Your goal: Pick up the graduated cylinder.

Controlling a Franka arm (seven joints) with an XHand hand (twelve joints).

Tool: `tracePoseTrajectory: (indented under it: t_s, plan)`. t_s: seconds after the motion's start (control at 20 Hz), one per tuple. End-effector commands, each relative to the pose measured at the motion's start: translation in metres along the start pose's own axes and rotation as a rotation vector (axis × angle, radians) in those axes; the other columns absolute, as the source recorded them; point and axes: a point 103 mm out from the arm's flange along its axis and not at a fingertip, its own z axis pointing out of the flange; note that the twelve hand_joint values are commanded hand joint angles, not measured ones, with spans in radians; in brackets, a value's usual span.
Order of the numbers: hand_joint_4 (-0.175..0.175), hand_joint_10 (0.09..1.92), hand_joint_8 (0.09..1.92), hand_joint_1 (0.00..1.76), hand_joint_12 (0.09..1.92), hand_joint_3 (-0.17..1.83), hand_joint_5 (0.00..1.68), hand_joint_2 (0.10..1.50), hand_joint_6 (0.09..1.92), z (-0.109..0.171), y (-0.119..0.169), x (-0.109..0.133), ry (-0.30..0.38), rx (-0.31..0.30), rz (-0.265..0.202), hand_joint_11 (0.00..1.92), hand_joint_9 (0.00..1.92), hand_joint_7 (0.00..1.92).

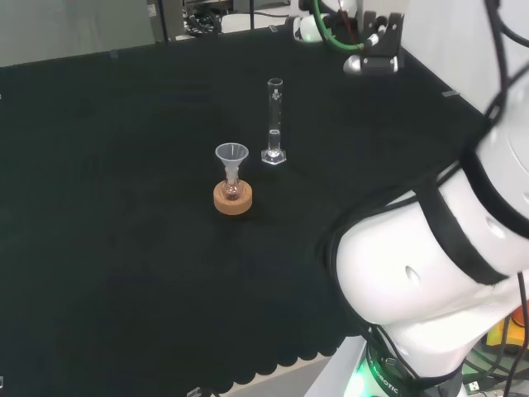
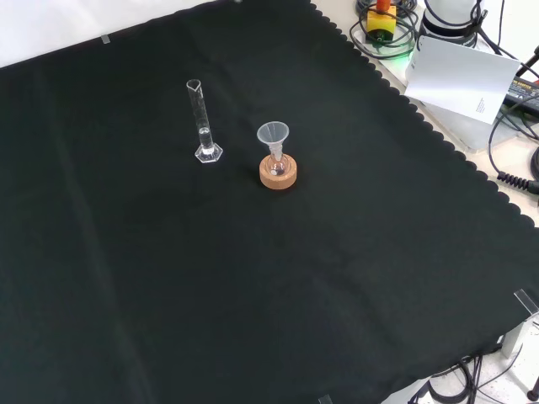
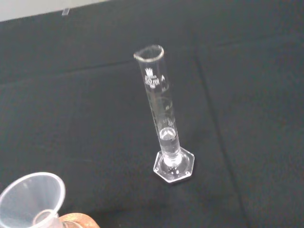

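A clear glass graduated cylinder (image 1: pixel 274 121) stands upright on its hexagonal foot near the middle of the black cloth. The front view has the cylinder (image 2: pixel 202 121) to the left of a small flask with a funnel. In the wrist view the cylinder (image 3: pixel 163 118) is close, with a little clear liquid low in its tube.
A small flask topped by a clear funnel (image 1: pixel 231 154) sits in a cork ring (image 1: pixel 232 198) beside the cylinder; the ring (image 2: pixel 278 172) and funnel (image 3: pixel 29 199) appear in other views too. The arm's white links (image 1: pixel 438 248) stand at the head view's right. Cables and a paper sheet (image 2: pixel 463 77) lie beyond the cloth's scalloped edge.
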Motion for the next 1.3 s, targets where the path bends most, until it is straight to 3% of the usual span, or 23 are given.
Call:
tracePoseTrajectory:
  t_s: [0.05,0.85,1.05,1.15,1.3]
  plan:
    - [0.017,0.6,0.53,0.22,1.37,0.29,0.27,1.1,0.09,0.051,0.076,-0.024,0.063,-0.03,-0.047,0.14,0.36,0.22]
    - [0.008,0.6,0.54,0.29,1.37,0.28,0.28,1.04,0.09,0.104,0.091,-0.035,0.142,0.014,-0.046,0.14,0.34,0.21]
    - [0.005,0.6,0.55,0.34,1.37,0.27,0.28,1.01,0.09,0.109,0.091,-0.037,0.173,-0.036,-0.053,0.14,0.35,0.21]
    - [0.0,0.62,0.58,0.45,1.37,0.26,0.3,0.96,0.09,0.11,0.089,-0.039,0.214,-0.08,-0.065,0.16,0.4,0.25]
    - [-0.007,0.62,0.62,0.6,1.37,0.25,0.33,0.9,0.09,0.116,0.088,-0.039,0.254,-0.094,-0.092,0.19,0.44,0.29]
